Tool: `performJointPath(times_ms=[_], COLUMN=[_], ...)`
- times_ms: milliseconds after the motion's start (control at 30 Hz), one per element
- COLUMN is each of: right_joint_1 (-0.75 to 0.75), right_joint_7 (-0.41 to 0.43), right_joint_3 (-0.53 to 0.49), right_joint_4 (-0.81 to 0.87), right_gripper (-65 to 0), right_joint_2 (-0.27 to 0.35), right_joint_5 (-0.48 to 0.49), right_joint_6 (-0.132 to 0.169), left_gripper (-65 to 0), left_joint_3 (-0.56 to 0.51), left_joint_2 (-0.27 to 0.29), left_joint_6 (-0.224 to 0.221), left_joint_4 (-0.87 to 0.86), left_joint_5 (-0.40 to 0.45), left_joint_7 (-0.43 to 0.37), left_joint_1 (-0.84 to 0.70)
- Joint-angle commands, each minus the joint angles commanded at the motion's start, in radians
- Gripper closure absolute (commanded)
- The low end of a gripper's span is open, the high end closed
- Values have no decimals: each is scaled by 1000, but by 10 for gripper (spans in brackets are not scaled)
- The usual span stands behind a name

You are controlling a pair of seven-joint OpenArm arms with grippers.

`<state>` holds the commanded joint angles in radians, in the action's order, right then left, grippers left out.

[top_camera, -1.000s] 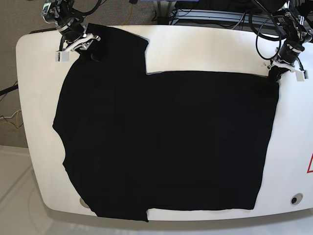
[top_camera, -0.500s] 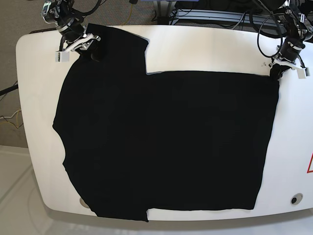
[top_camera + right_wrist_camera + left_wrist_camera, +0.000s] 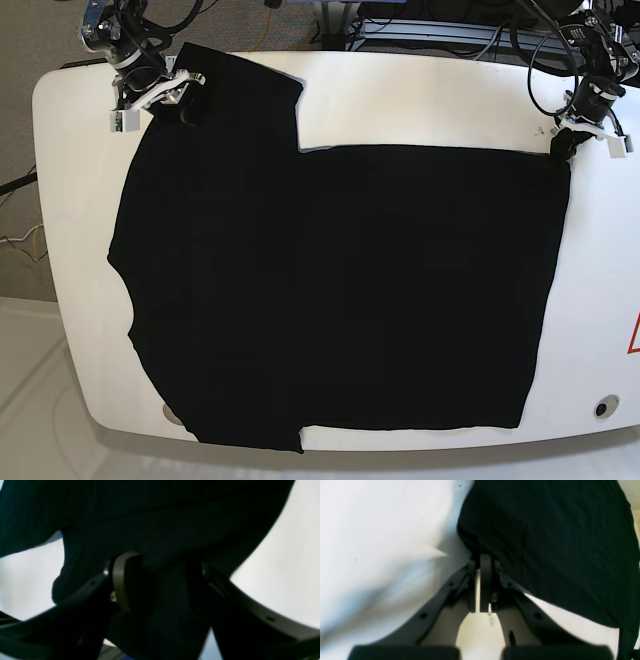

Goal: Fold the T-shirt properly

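You've got the T-shirt (image 3: 330, 290) spread flat over most of the white table (image 3: 420, 95), black cloth reaching from the far left corner down to the near edge, w/ one sleeve sticking up at far left & another at the near left edge. No print showing from any view.

Left gripper (image 3: 566, 143) sits at the far right corner of the shirt in the base view. Wrist cam: its fingers (image 3: 485, 580) are pressed narrow, nearly together, tips right at the cloth edge where the hem bunches up. Looks like they're pinching a thin bit of that corner, cloth lifted a touch off the table there.

Right gripper (image 3: 185, 100) is at the far left, on the sleeve/shoulder area. Wrist cam here is dark, but you can see one pale finger (image 3: 120, 585) on the left, the other on the right, apart, w/ an empty gap btwn them and the black fabric lying flat beneath. So they're open over the shirt, holding nothing, wider than the other side.

Small round hole (image 3: 603, 408) in the table near right corner, red marking (image 3: 634, 335) at the right edge. Cables (image 3: 545, 50) hang behind the left arm.
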<state>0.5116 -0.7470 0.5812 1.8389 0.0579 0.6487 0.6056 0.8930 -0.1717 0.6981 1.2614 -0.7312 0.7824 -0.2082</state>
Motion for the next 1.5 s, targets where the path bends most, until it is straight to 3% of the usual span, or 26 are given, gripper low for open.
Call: performJointPath(times_ms=[200, 267, 333, 367, 600, 667, 1000, 1133, 1300, 1400, 1467, 1500], right_joint_1=[2, -1, -9, -10, -14, -11, -12, -7, 0, 2, 2, 2], right_joint_7=[2, -1, -8, -9, -7, -8, -13, -19, -24, -26, -19, -19], right_joint_3=[2, -2, 0, 0, 8, 62, 134, 136, 108, 92, 96, 95], right_joint_4=[-5, -17, -34, -35, -48, -42, -48, -43, -38, -32, -13, -12], right_gripper=[-282, -208, -36, -4, 0, 0, 0, 0, 0, -134, -331, -363], right_joint_2=[0, 2, 5, 7, 22, 27, 29, 25, 17, 8, 1, 1], right_joint_5=[14, 21, 40, 41, 54, 62, 88, 73, 56, 44, 36, 35], right_joint_6=[1, 1, 2, 2, -1, 3, 18, 26, 15, -8, -35, -40], left_gripper=[0, 0, 0, 0, 0, 0, 0, 0, 0, 0, 0, 0], left_joint_3=[2, 5, 6, 6, 1, -2, -9, -9, -6, -3, 2, 2], left_joint_2=[-4, -5, -5, -5, -6, -2, 0, 7, 9, 7, 5, 5], left_joint_6=[0, 0, 0, 0, 0, 0, 0, 0, 0, 0, 0, 0], left_joint_4=[2, 1, 1, 2, 3, 8, 25, 18, 17, 15, 13, 12], left_joint_5=[11, 14, 14, 15, 10, 8, 9, 5, 5, 9, 7, 6], left_joint_7=[3, 4, 1, 1, 3, 6, 5, 8, 13, 14, 6, 4], left_joint_1=[4, 6, 4, 1, -8, -14, -18, -7, -12, -16, -18, -18])
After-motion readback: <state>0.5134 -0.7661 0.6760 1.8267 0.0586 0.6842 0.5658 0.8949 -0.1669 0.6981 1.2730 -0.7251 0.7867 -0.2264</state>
